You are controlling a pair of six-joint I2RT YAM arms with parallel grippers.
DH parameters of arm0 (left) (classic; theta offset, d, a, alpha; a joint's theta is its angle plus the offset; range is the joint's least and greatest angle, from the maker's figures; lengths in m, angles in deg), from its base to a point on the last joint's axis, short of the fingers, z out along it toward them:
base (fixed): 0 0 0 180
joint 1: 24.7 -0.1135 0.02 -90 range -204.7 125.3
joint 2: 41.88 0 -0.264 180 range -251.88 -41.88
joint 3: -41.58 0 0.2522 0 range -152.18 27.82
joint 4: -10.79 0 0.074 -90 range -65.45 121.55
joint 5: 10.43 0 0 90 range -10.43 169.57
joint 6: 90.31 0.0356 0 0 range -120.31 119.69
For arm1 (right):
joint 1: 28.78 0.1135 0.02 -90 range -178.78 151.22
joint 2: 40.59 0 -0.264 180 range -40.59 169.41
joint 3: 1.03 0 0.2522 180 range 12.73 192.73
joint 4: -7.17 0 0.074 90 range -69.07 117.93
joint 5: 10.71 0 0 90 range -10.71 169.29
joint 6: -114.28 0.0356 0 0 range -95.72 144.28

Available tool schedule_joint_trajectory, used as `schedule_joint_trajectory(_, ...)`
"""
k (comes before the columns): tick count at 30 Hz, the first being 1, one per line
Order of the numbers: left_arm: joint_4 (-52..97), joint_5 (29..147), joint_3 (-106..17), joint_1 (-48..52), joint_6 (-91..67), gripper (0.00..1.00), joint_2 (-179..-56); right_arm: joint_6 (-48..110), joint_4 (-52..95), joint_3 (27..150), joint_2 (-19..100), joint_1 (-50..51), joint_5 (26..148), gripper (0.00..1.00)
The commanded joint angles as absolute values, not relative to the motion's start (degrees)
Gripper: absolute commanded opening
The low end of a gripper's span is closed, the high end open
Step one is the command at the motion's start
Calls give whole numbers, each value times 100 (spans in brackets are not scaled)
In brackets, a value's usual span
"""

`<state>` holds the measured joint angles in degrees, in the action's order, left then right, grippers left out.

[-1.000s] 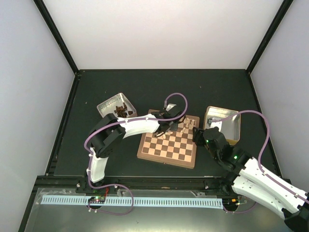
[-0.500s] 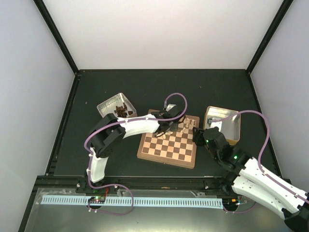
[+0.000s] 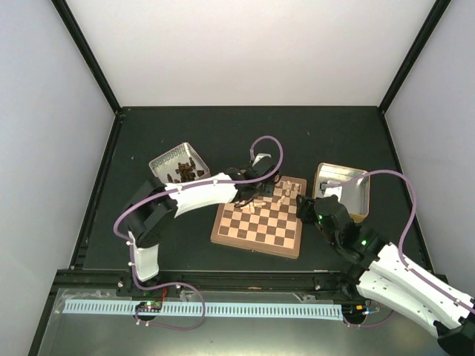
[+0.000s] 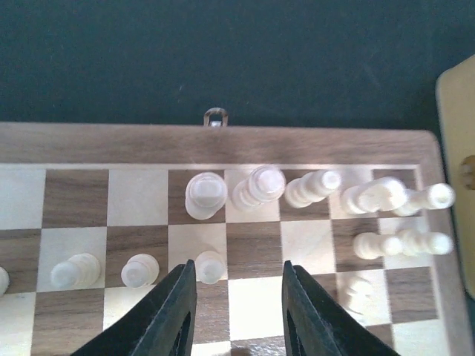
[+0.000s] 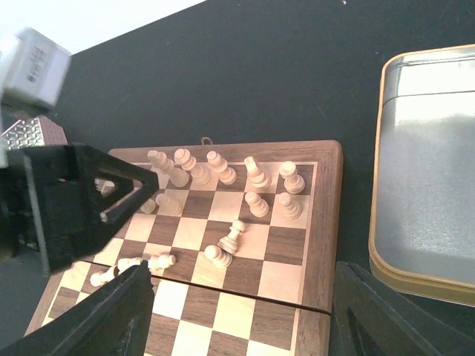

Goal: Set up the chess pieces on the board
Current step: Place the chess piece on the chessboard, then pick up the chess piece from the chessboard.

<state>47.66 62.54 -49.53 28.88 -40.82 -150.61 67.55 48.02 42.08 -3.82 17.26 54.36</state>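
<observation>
The left gripper (image 4: 239,273) is hovering low over the board (image 4: 111,142), jaws parted and gripping nothing. A pawn (image 4: 210,267) is standing free just beside its left finger, probably clear enough not to be knocked. The chess pieces (image 4: 256,187) are crowding the upper rows, a few seemingly tipped. The right gripper (image 5: 243,280) is waiting wide apart and empty near the tin (image 5: 430,170).

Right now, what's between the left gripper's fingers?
Left wrist view: one upright pawn stands between the left gripper's fingers, near the picture-left one; otherwise bare board.
</observation>
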Motion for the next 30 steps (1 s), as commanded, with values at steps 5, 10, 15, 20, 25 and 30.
schedule_joint_trajectory(5,4881,6213,-4520,2848,-4041,39,-13846,6346,5050,4714,-32,1711,5873,68)
schedule_joint_trajectory(10,4947,6091,-3597,2847,-3996,47,-12583,6144,5302,5210,1071,1673,6290,66)
schedule_joint_trajectory(15,4929,6223,-2405,2845,-4005,53,-11013,6142,5268,5495,2089,1608,6374,58)
schedule_joint_trajectory(20,4920,6659,-1383,2839,-4206,59,-9465,6172,5338,5814,2792,1542,6307,52)
schedule_joint_trajectory(25,4670,6646,-662,2839,-4088,65,-8376,6351,5290,6024,3311,1519,6331,55)
schedule_joint_trajectory(30,4986,6702,-567,2839,-4069,67,-8001,6622,5085,6125,3738,1524,6669,56)
